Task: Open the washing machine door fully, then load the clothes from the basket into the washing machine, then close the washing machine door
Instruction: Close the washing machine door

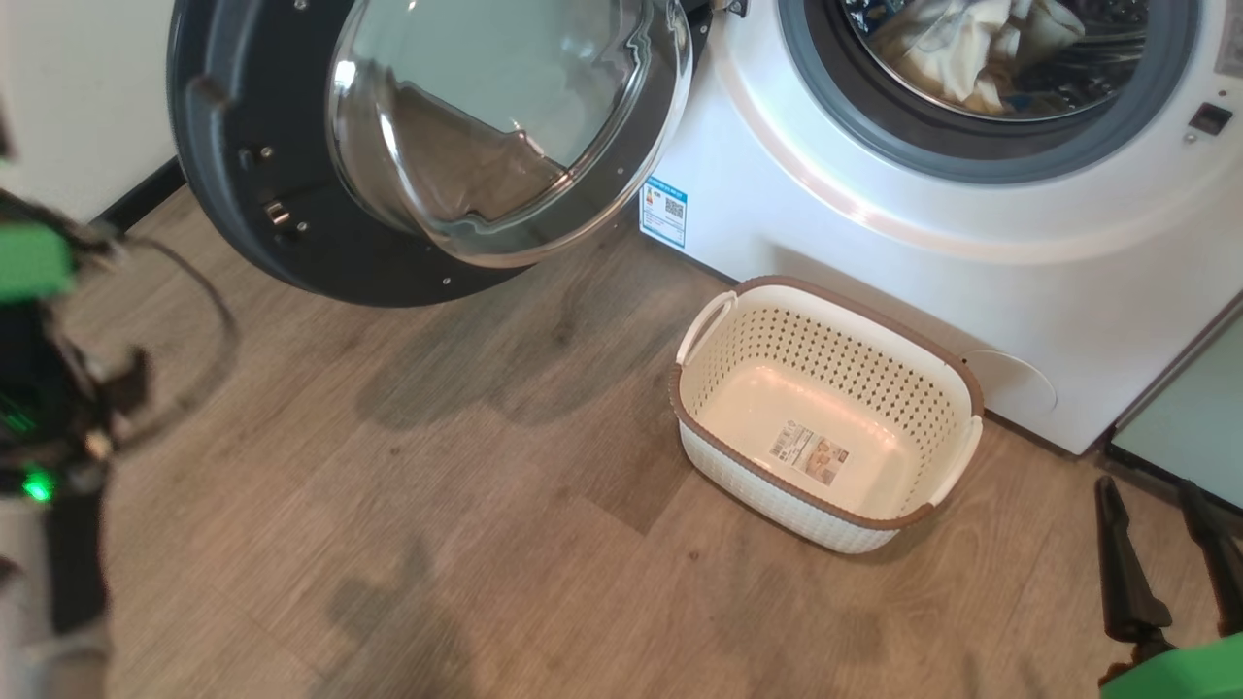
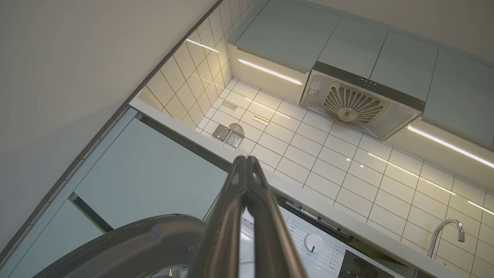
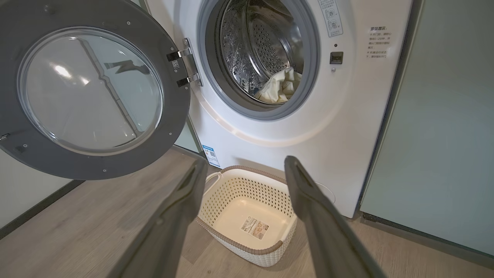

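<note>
The washing machine door (image 1: 427,146) stands swung wide open to the left of the white washing machine (image 1: 923,252). Pale-yellow clothes (image 1: 971,49) lie inside the steel drum, also visible in the right wrist view as clothes (image 3: 279,87). The white basket (image 1: 835,359) sits on the floor in front of the machine with nothing in it but its label. My right gripper (image 1: 1146,485) is open and empty at the lower right, apart from the basket (image 3: 239,170). My left gripper (image 2: 247,158) is shut on nothing, pointing up over the door's black rim (image 2: 135,247).
Wood floor spreads left of and in front of the basket. A pale-green cabinet (image 3: 444,135) adjoins the machine's right side. My left arm (image 1: 39,388) shows blurred at the left edge. Above the machine are a tiled wall (image 2: 347,162), a range hood (image 2: 359,108) and a tap (image 2: 447,227).
</note>
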